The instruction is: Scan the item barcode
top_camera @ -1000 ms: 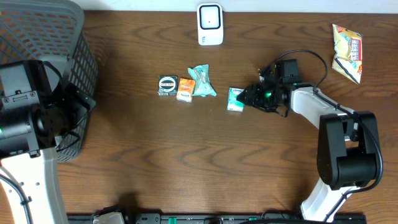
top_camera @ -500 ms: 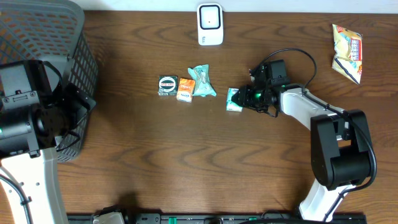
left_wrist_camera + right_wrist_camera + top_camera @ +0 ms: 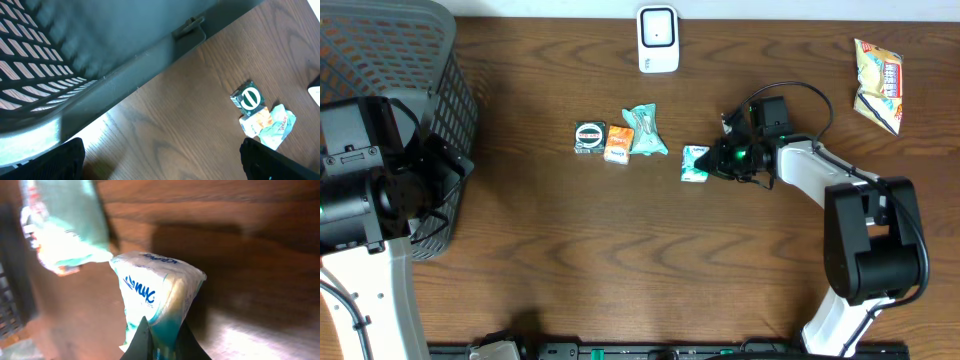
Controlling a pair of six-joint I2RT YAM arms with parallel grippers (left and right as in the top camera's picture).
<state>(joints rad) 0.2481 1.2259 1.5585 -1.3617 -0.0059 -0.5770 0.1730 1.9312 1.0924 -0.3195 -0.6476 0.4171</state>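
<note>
A white and teal packet lies on the wooden table, right of centre. My right gripper is shut on its right end. In the right wrist view both fingertips pinch the teal edge of the packet, with the gripper at the bottom of the frame. A white barcode scanner stands at the table's far edge. My left gripper hangs open over bare wood beside the basket, holding nothing.
A dark mesh basket fills the far left. A green-labelled box, an orange packet and a teal wrapper lie in a row left of the held packet. A yellow snack bag sits far right.
My right gripper slid left onto the packet's right end and closed on it. The packet shifted slightly left. The left arm stayed still.
</note>
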